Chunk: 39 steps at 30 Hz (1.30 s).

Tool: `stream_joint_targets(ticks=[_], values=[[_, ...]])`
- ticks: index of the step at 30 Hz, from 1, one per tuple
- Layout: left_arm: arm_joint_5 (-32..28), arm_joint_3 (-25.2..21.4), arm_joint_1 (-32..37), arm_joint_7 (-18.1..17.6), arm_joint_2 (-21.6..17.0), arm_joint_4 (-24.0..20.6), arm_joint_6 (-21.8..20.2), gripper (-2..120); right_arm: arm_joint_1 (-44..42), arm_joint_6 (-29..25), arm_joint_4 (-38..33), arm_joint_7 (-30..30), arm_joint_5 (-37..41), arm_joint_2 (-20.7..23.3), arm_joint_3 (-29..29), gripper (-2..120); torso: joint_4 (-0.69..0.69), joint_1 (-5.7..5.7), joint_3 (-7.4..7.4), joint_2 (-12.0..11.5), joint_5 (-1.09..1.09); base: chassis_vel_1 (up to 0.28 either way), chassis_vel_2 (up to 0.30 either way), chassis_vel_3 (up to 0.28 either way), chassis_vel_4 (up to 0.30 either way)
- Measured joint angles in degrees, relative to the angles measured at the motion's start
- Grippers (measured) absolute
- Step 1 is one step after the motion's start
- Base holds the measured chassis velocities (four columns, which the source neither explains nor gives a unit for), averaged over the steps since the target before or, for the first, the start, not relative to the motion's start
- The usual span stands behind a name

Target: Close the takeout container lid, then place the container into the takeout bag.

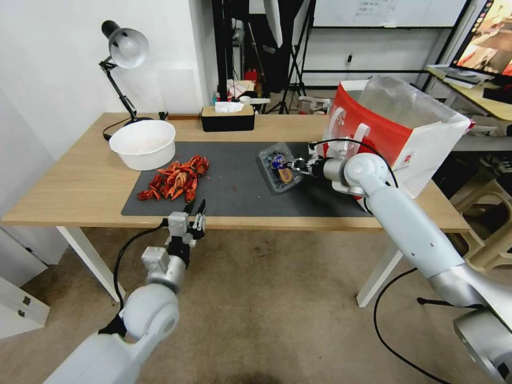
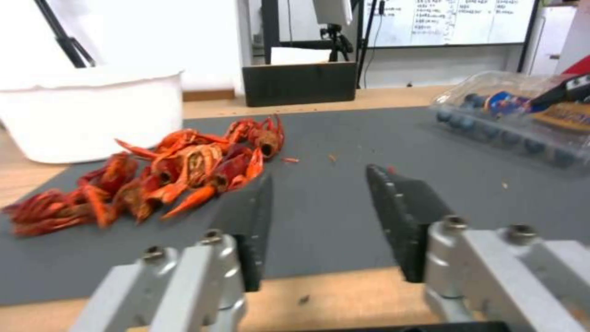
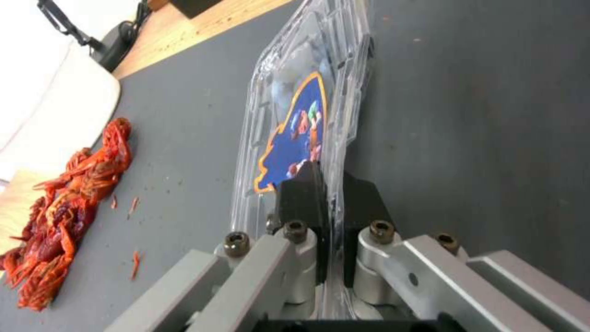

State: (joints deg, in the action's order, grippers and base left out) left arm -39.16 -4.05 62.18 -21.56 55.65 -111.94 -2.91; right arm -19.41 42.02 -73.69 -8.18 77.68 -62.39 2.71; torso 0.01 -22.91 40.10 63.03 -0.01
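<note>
Clear plastic is pinched between the two black fingers (image 3: 302, 193) of the right gripper (image 1: 294, 163): they are clamped on the near edge of the takeout container (image 1: 278, 166), one finger over the labelled lid (image 3: 294, 138) and one under the base. The lid lies down on the base, its blue-and-orange sticker facing up, and dark blueberries show through the walls in the left wrist view. The container rests on the dark grey desk mat (image 1: 234, 184), reaching out ahead of the right gripper's fingertips. Just behind that gripper's wrist stands the takeout bag (image 1: 397, 133), upright on the wooden table (image 1: 69, 181), its mouth open and a clear liner rising from it.

The left gripper (image 1: 196, 209) hangs at the near edge of the table, well apart from the container, with its fingers (image 2: 403, 203) spread and nothing between them. Just beyond its fingertips lies a heap of red crayfish shells (image 1: 176, 180) on the mat, and past those sits a white round bowl (image 1: 143, 143). Farther off from this gripper, at the back of the table, are a black tissue box (image 1: 228, 117) and a desk lamp (image 1: 124, 50).
</note>
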Motion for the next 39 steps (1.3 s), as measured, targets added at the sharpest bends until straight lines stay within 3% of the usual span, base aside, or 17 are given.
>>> stream_joint_targets(ticks=[1,6,8,10,14,17,20,26,28,33,39], values=[[2.57,-1.72,4.43,-0.41,-0.54,-1.34,1.75,50,-0.13,-0.01,-0.23,0.04,0.13,-0.13,-0.21,0,0.01,0.00,0.00,0.00,0.00,0.000,0.000,0.000,0.000],[6.47,-2.72,8.25,-2.10,-0.63,-2.34,4.02,64,-0.77,-0.01,-1.01,-0.14,0.52,0.22,-0.73,0,0.02,0.00,0.00,0.00,0.00,0.000,0.000,0.000,0.000],[9.92,-3.41,10.94,-3.35,-0.82,-3.33,5.41,74,-1.94,-0.02,-2.20,-0.79,1.05,1.09,-1.82,0,-0.06,0.00,0.00,0.00,0.02,0.000,0.000,0.000,0.000],[11.10,-3.57,12.09,-3.59,-0.93,-3.61,6.14,77,-2.34,-0.02,-2.57,-1.03,1.27,1.38,-2.23,0,-0.05,0.00,0.00,0.00,0.02,0.000,0.000,0.000,0.000],[16.73,-4.01,15.83,-6.65,-0.53,-4.47,8.18,97,-4.91,-0.05,-5.43,-2.10,2.81,3.48,-4.53,0,0.01,0.00,0.00,0.00,0.03,0.000,0.000,0.000,0.000],[16.96,-3.96,17.35,-7.03,-0.43,-4.50,8.77,99,-6.74,-0.07,-7.00,-2.32,3.33,4.94,-6.17,0,-0.09,0.00,0.00,0.00,0.02,0.000,0.000,0.000,0.000],[17.97,-4.79,19.95,-7.46,1.23,-4.50,9.49,100,-7.37,-0.11,-7.91,-1.84,3.47,5.21,-6.72,0,0.02,-0.01,0.00,0.00,0.01,0.000,0.000,0.000,0.000],[19.73,-6.14,23.28,-7.54,3.36,-4.62,10.55,100,-6.61,-0.63,-10.44,-0.28,2.87,5.29,-6.24,0,-0.01,-0.01,0.00,-0.01,0.01,0.000,0.000,0.000,0.000],[20.53,-6.80,24.44,-7.43,4.39,-4.13,11.23,100,-5.03,-4.15,-12.71,4.48,-0.80,6.26,-3.95,0,-0.01,-0.01,0.00,-0.02,0.02,0.000,0.000,0.000,0.000],[20.96,-7.67,24.87,-7.41,5.50,-3.95,11.63,100,-0.09,-8.96,-17.40,9.34,-8.03,8.20,0.48,0,0.00,-0.01,0.00,-0.01,0.00,0.000,0.000,0.000,0.000],[20.79,-8.00,24.19,-7.46,5.68,-4.01,11.57,100,1.82,-14.21,-20.83,10.06,-11.10,9.86,-0.04,0,0.00,-0.01,0.00,-0.01,0.02,0.000,0.000,0.000,0.000]])
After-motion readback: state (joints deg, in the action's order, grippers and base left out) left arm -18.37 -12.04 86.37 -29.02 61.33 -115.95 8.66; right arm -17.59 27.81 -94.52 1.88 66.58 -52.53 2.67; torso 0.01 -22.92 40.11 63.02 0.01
